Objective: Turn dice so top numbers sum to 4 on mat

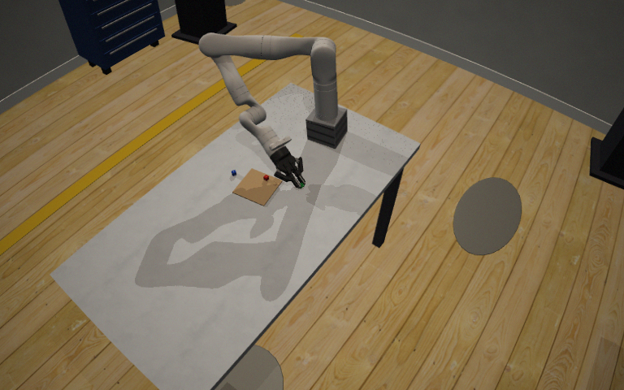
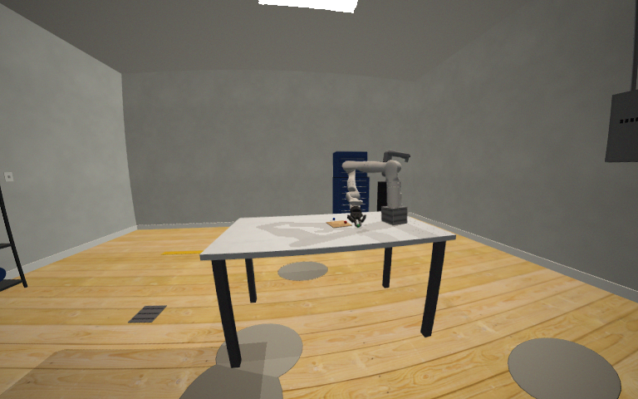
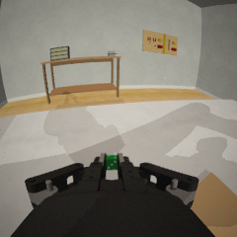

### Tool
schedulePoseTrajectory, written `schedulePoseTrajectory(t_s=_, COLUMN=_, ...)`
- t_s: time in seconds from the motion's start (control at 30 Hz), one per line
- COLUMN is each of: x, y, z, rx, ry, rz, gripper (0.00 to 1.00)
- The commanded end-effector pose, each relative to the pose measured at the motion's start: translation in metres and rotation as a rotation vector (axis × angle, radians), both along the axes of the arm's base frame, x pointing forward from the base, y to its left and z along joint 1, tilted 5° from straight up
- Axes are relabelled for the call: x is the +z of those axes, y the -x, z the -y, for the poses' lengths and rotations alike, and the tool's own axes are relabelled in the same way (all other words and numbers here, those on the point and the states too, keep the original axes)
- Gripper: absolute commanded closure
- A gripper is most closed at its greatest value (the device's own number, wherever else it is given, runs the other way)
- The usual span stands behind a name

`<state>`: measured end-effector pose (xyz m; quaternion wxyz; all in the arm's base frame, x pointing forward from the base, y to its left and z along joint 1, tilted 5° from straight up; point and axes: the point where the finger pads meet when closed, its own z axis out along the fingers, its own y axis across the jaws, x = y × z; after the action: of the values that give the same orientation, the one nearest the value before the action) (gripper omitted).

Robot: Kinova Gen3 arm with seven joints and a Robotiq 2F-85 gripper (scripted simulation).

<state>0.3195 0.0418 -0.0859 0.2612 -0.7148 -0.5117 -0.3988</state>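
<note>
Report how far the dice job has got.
Done: the red die sits on the mat. In hand: the tool is shut on the green die, low beside the mat. Left: the blue die lies off the mat; top faces are unreadable.

The pale grey tabletop (image 1: 170, 309) carries a brown mat (image 1: 253, 190) lying flat near its far end. A blue die (image 1: 233, 171) sits on the tabletop just beside the mat. The arm's dark base block (image 1: 337, 131) stands near the far corner.
</note>
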Motion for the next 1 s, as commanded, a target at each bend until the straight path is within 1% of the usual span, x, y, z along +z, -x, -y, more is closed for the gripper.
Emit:
schedulePoseTrajectory(t_s=0.0, x=-0.0009, y=-0.0002, z=-0.0001, rx=0.0, ry=-0.001, rz=0.0, gripper=0.89)
schedulePoseTrajectory(t_s=0.53, x=-0.0096, y=-0.0002, z=0.0007, rx=0.0, ry=-0.001, rz=0.0, gripper=0.89)
schedulePoseTrajectory(t_s=0.97, x=-0.0103, y=-0.0002, z=0.0008, rx=0.0, ry=-0.001, rz=0.0, gripper=0.89)
